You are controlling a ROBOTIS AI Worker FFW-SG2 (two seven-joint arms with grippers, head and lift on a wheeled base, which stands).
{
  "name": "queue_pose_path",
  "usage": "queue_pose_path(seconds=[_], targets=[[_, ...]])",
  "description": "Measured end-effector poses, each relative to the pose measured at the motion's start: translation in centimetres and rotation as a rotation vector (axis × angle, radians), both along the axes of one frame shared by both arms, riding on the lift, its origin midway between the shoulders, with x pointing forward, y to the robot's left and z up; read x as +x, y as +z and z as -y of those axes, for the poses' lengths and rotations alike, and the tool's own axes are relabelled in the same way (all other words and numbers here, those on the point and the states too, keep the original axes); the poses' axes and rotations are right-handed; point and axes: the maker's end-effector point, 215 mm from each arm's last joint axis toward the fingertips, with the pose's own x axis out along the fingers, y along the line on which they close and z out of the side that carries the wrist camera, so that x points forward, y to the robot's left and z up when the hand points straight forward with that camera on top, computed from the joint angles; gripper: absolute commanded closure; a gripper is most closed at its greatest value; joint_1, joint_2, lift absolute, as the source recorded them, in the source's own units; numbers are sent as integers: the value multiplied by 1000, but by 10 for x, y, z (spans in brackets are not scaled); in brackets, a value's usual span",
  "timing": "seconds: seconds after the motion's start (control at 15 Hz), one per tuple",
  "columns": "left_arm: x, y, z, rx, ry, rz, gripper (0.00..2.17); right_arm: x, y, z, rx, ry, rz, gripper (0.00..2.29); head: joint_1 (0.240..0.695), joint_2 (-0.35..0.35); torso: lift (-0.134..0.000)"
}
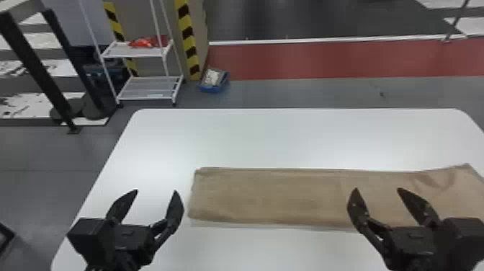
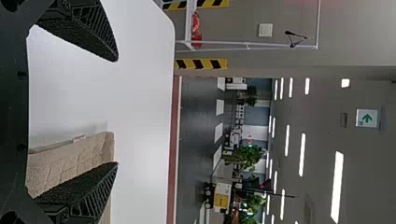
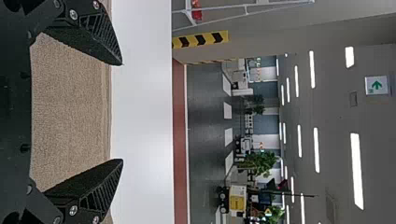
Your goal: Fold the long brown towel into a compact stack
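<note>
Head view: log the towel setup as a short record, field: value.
object: brown towel
support: white table
shape: long flat strip, running left to right, widening at right end
left pincer: open, left of towel
right pincer: open, over towel's right part
held: nothing
compact stack: not yet
background: white rack, behind table at left

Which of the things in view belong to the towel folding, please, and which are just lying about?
For the job:
long brown towel
white table under it
left gripper, fingers open
right gripper, fingers open

Just lying about:
white rack
red item on the rack
blue tray on the floor
</note>
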Motion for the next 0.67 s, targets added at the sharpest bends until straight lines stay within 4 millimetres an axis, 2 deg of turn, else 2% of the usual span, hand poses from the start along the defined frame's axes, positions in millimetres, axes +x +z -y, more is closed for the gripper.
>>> queue_pose_path(seconds=[0.67], targets=[[1,-4,1,-3,3,-7,80,1,-4,-1,1,2,-11,157,695,94,-92]])
